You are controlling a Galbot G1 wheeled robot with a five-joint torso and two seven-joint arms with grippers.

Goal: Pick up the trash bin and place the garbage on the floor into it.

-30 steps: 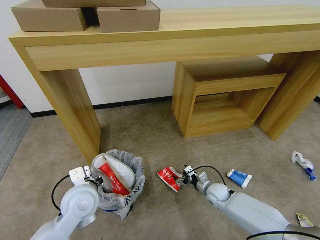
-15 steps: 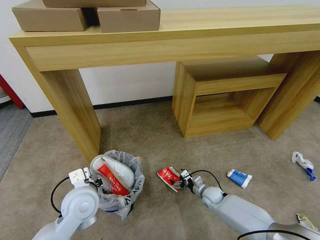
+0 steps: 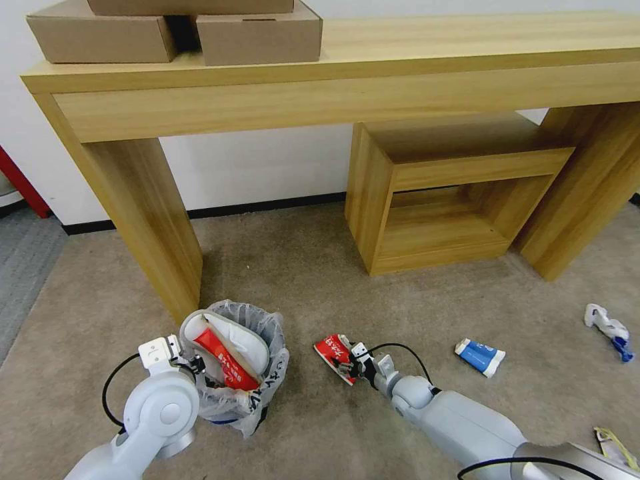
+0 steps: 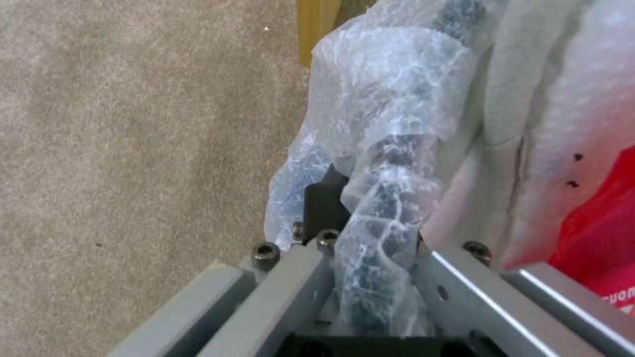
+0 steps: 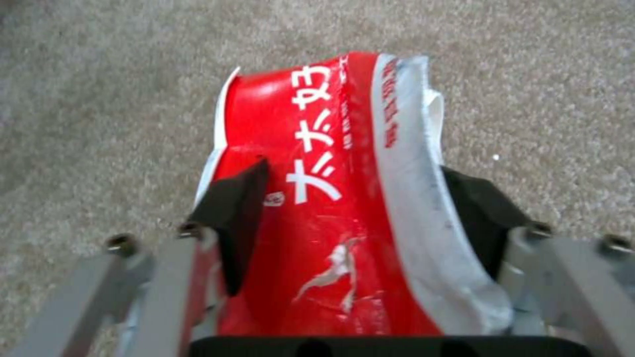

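The trash bin (image 3: pixel 268 392), black with a crinkly white bag, stands on the beige floor (image 3: pixel 300 267) by the desk leg. It holds a white slipper (image 3: pixel 235 333) and a red wrapper (image 3: pixel 225 363). My left gripper (image 3: pixel 193 365) is shut on the bin's bagged rim (image 4: pixel 397 148), which the left wrist view shows pinched in the left gripper (image 4: pixel 374 218). A red-white carton (image 3: pixel 332 347) lies flat on the carpet. My right gripper (image 3: pixel 348 360) is open around it, and the right wrist view shows the carton (image 5: pixel 331 198) lying in the right gripper (image 5: pixel 357 173), a black pad on either side.
More garbage lies to the right: a blue-white packet (image 3: pixel 480 355), a crumpled white and blue piece (image 3: pixel 607 325) and a yellowish wrapper (image 3: pixel 610 440). The wooden desk's leg (image 3: pixel 143 220) rises just behind the bin. A low wooden shelf unit (image 3: pixel 440 193) stands under the desk.
My right gripper has slid forward along the floor until its fingers straddle the red-white carton. The left gripper and the bin have stayed put.
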